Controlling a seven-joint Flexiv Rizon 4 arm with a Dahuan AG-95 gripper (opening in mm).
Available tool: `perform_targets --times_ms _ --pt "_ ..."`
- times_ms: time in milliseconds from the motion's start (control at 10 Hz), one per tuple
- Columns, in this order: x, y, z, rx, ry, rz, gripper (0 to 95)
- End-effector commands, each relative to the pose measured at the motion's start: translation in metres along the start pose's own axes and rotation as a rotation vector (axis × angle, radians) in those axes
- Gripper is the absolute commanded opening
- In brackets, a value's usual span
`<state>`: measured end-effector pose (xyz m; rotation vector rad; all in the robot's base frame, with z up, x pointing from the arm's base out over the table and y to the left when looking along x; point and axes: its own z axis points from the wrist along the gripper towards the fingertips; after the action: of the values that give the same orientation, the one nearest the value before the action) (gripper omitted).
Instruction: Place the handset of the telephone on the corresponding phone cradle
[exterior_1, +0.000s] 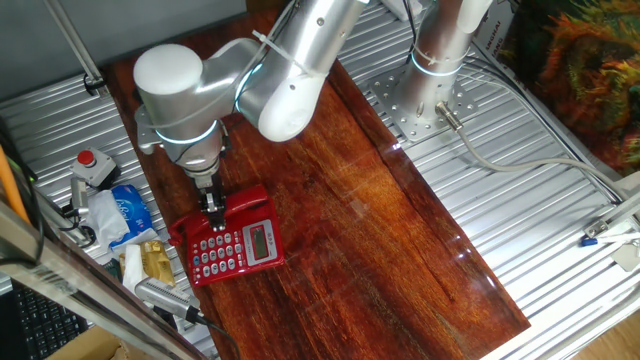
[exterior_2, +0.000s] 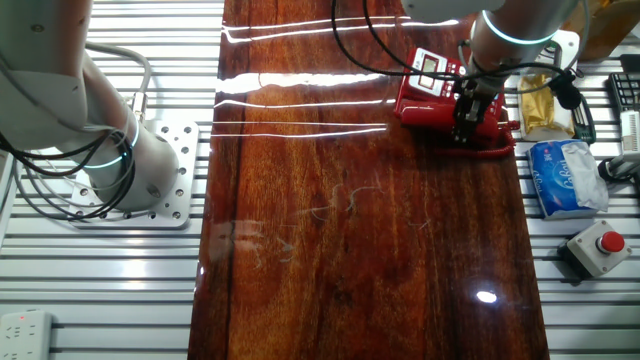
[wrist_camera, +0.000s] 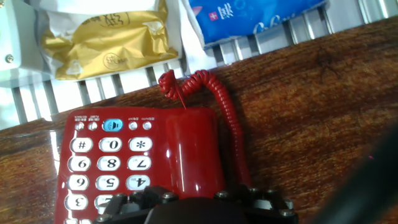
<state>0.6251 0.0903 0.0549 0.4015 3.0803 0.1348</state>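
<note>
The red telephone (exterior_1: 240, 250) stands at the left edge of the wooden board, with its pale keypad (wrist_camera: 106, 165) and small display (exterior_1: 262, 240) facing up. The glossy red handset (wrist_camera: 189, 149) lies along the phone cradle strip (exterior_1: 255, 205) beside the keypad. Its curly red cord (wrist_camera: 227, 112) loops off onto the wood. My gripper (exterior_1: 214, 212) points straight down onto the handset and looks closed around it. In the hand view its dark fingers (wrist_camera: 143, 202) straddle the handset at the bottom edge, and their tips are hidden. The other fixed view shows the gripper (exterior_2: 468, 128) over the telephone (exterior_2: 430, 90).
A gold packet (wrist_camera: 106, 37) and a blue tissue pack (wrist_camera: 249, 15) lie on the metal slats just beyond the phone. A grey box with a red button (exterior_1: 92, 165) sits further off. The arm's base plate (exterior_1: 430, 100) is at the far side.
</note>
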Motion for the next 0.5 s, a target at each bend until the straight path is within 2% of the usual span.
perform_targets --times_ms 100,500 --pt "0.0004 0.0002 -0.0002 -0.002 0.004 0.0 0.0" --pt "-0.0001 0.0 0.0029 0.005 0.0 0.0 0.0"
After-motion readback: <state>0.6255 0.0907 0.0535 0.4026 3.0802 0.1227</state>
